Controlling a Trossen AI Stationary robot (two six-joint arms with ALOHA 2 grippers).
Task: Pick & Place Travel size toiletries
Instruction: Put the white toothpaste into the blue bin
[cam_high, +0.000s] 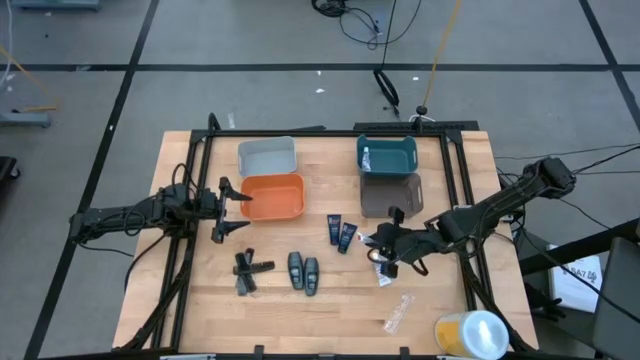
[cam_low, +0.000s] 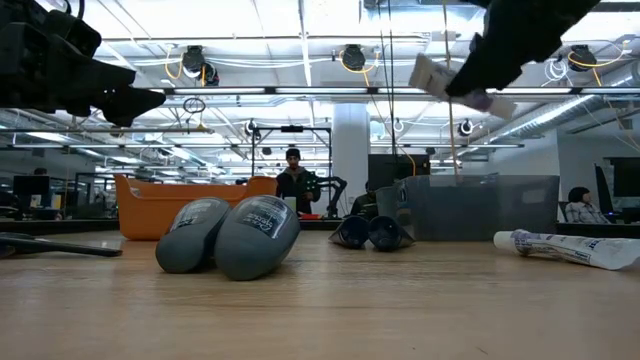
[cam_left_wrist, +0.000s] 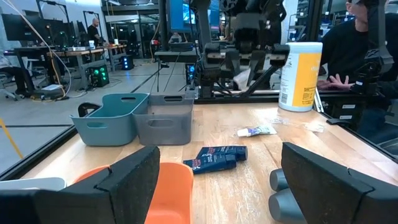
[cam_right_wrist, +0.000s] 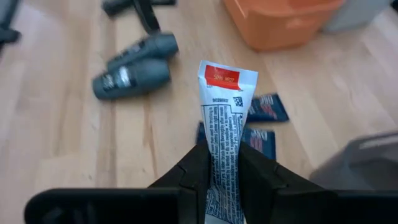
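Observation:
My right gripper (cam_right_wrist: 222, 158) is shut on a silvery-white tube (cam_right_wrist: 224, 112) and hangs above the table's middle-right (cam_high: 385, 245). A second white tube (cam_high: 384, 273) lies flat on the table just below it. Two dark blue tubes (cam_high: 340, 233) lie side by side, as do two dark grey oval pieces (cam_high: 303, 271). Two black stick pieces (cam_high: 247, 272) lie crossed. My left gripper (cam_high: 230, 210) is open and hovers beside the orange bin (cam_high: 272, 196), touching nothing. My right gripper pinches the white tube's printed body (cam_right_wrist: 222, 142) between its two fingers, which lie along the tube. The flat crimped end with the red label (cam_right_wrist: 227, 76) sticks out past the fingertips. The cap end sticks out on the other side of the fingers. The tube (cam_low: 440, 78) is lifted well clear of the table.
Four bins stand along the far half: light grey (cam_high: 267, 155), orange, teal (cam_high: 386, 153) and dark grey (cam_high: 391, 194). A clear crinkled wrapper (cam_high: 398, 313) and a big yellow-and-white cylinder (cam_high: 470, 332) sit near the front right corner. People show in the room beyond the table.

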